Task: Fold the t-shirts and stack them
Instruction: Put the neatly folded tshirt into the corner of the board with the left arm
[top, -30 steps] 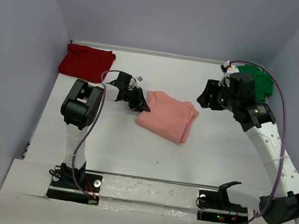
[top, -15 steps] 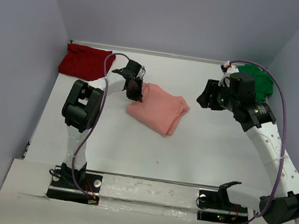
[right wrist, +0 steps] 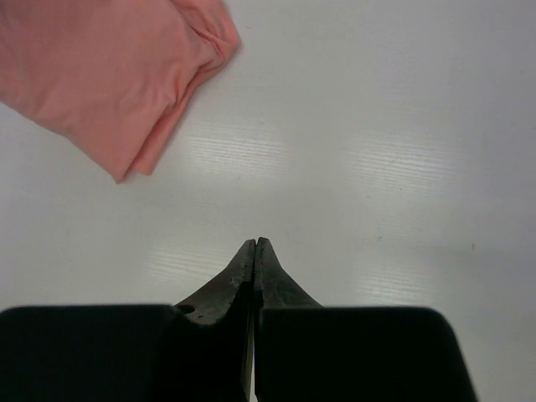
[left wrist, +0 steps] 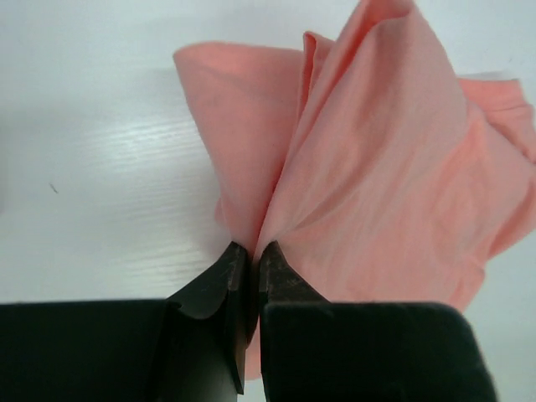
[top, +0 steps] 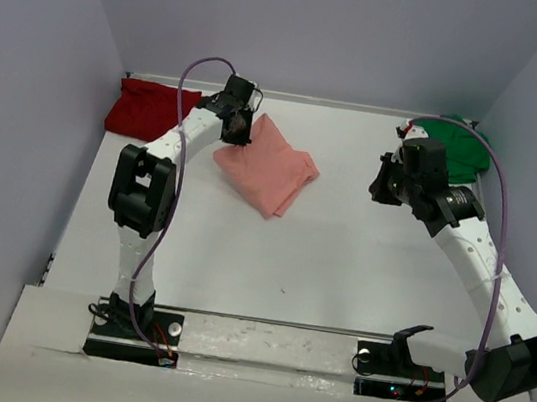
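Salmon-pink t-shirt [right wrist: 100, 67] — cut off by top and left edges.

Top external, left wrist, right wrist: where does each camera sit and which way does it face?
Top external: above and behind the robot, looking down on the table; left arm and right arm show.
Left wrist: on the left arm, looking along the left pincer, shut on the salmon-pink shirt.
Right wrist: on the right arm, looking down past the shut right pincer at the table.
Shared: all three views show the salmon-pink shirt.
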Tool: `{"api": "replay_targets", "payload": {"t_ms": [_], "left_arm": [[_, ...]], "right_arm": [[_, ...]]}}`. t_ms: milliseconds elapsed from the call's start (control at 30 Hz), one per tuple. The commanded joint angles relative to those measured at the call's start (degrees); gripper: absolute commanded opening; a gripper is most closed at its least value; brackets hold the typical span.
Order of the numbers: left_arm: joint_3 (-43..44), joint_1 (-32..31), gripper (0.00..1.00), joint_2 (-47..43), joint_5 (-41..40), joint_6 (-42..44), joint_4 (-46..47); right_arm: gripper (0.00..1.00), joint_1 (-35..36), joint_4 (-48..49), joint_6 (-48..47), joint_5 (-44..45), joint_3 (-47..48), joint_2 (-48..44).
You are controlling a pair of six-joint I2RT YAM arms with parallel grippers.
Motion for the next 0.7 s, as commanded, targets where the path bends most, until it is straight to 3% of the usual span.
{"api": "replay_targets", "payload": {"t_ms": [0, 300, 667], "left_arm": [[10.01, 2.54, 0.00, -2.64, -2.83, 3.42, -2.73], [26.28, 6.31, 0.00, 4.48, -3.88, 5.71, -8.98], [32.45, 12.91, 0.00, 11.34, -0.37, 5.71, -9.16]], "right_arm": [[0.00, 0.26, 2.34, 0.25, 3.31, -0.35, -0.56], [0.00, 0.78, 2.17, -0.19, 2.78, -0.71, -0.56], [0.00, 0.78, 0.67, -0.54, 3.05, 0.17, -0.83]]}}
